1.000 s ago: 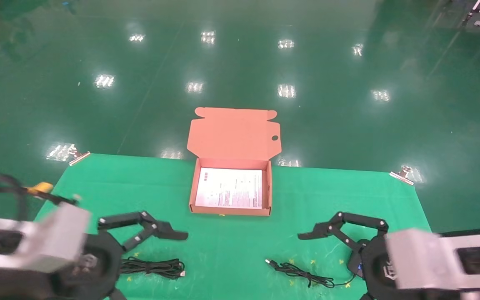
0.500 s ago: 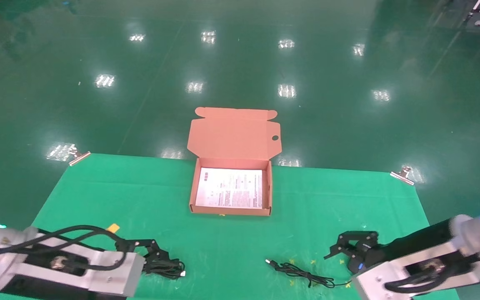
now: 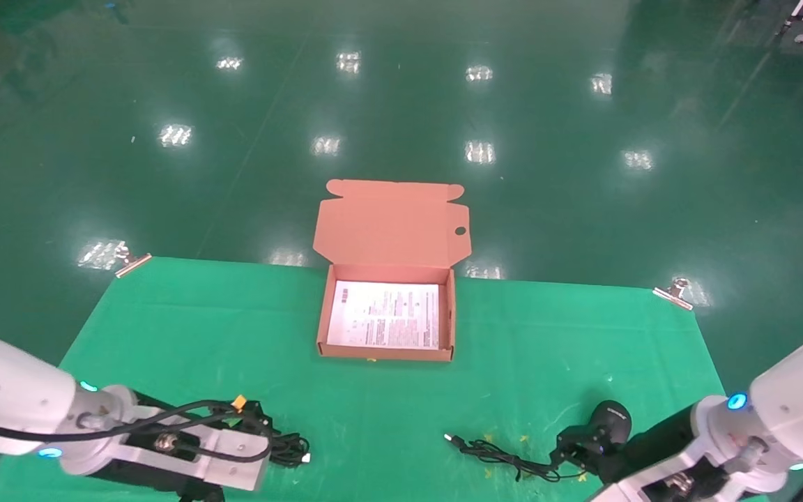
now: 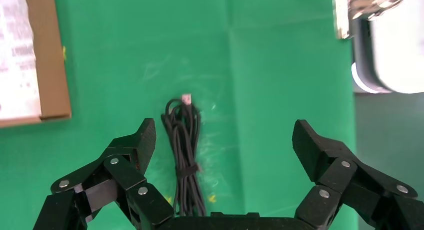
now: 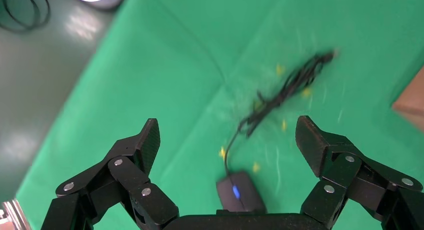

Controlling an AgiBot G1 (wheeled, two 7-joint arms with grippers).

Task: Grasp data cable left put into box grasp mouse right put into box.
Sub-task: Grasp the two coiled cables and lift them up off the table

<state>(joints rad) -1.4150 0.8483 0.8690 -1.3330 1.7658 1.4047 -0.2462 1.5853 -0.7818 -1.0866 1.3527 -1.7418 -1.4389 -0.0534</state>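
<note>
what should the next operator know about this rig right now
Left gripper: open, well above the data cable, which lies bundled on the green mat below its fingers.
Right gripper: open, over the mouse; its cord trails across the mat.
Box: open, mid-table, holding only a printed sheet.
Done: nothing boxed yet.
Left: grasp the cable and the mouse, place both in the box.

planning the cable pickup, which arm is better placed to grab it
Left. The left gripper is open right over the cable, the bundle lying well below its fingers. The right gripper is open over the mouse on the table's other side.
</note>
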